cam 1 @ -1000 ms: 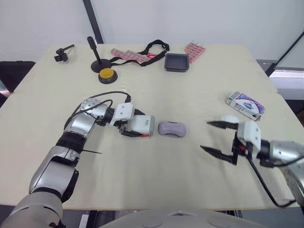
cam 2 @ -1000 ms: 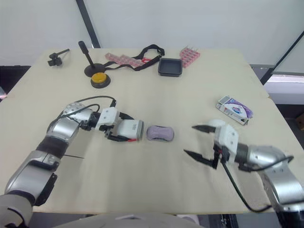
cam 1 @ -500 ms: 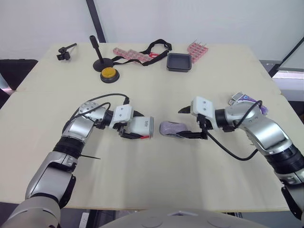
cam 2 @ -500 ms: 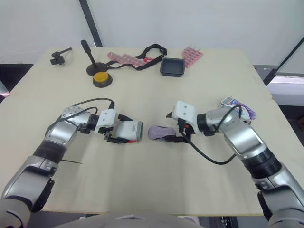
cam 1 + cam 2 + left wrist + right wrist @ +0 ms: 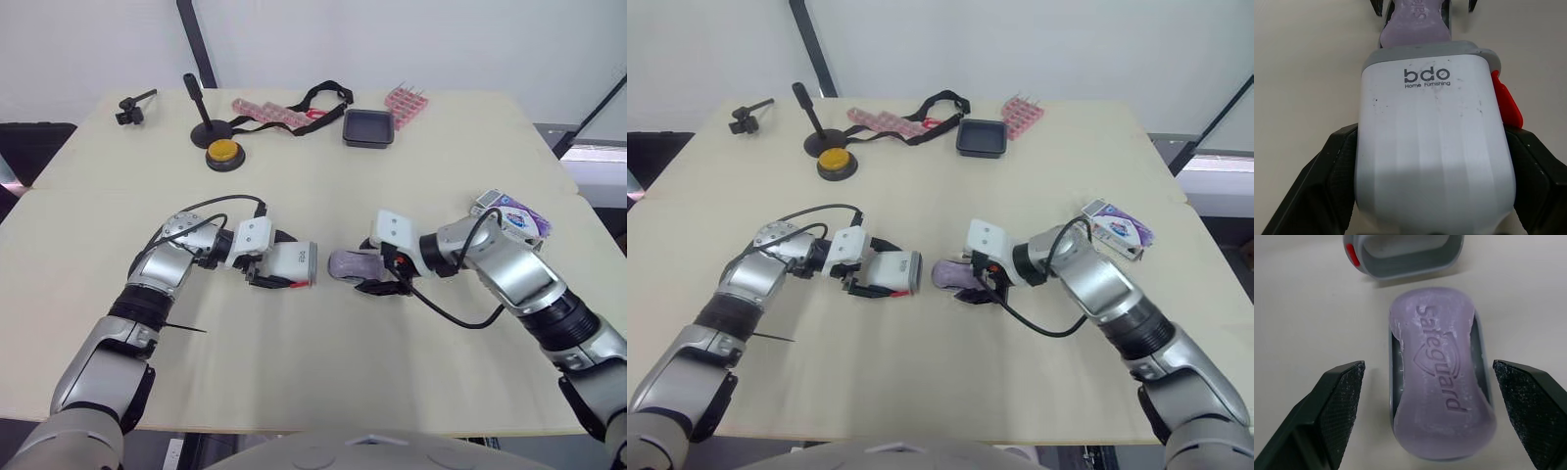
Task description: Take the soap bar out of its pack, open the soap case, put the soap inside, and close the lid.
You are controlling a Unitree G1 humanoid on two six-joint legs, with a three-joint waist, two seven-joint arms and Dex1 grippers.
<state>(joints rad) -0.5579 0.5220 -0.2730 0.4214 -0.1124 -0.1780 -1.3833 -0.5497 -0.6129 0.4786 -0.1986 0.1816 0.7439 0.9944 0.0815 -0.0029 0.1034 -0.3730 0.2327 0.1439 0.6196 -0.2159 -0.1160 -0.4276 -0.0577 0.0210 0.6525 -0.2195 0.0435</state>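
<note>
A purple soap bar (image 5: pixel 351 263) lies on a grey inner tray (image 5: pixel 1480 357) at the table's middle. The white soap case shell (image 5: pixel 291 260) lies on its side just left of the soap, its open mouth (image 5: pixel 1400 254) facing the bar. My left gripper (image 5: pixel 277 259) is shut on this shell, one black finger (image 5: pixel 1327 186) on each flank. Coming in from the right, my right gripper (image 5: pixel 372 266) stands open, and its fingers (image 5: pixel 1339 401) straddle the soap and tray with gaps on both sides. The purple and white soap pack (image 5: pixel 506 212) lies at the right edge.
At the back stand a black square dish (image 5: pixel 366 127), a yellow button (image 5: pixel 223 153), a black stand (image 5: pixel 201 122), a black strap (image 5: pixel 313 98) and pink packs (image 5: pixel 402 101). The table's front half is bare wood.
My right arm has swung in from the front right to the soap, and its open fingers now straddle the bar. The left gripper and the case have stayed put.
</note>
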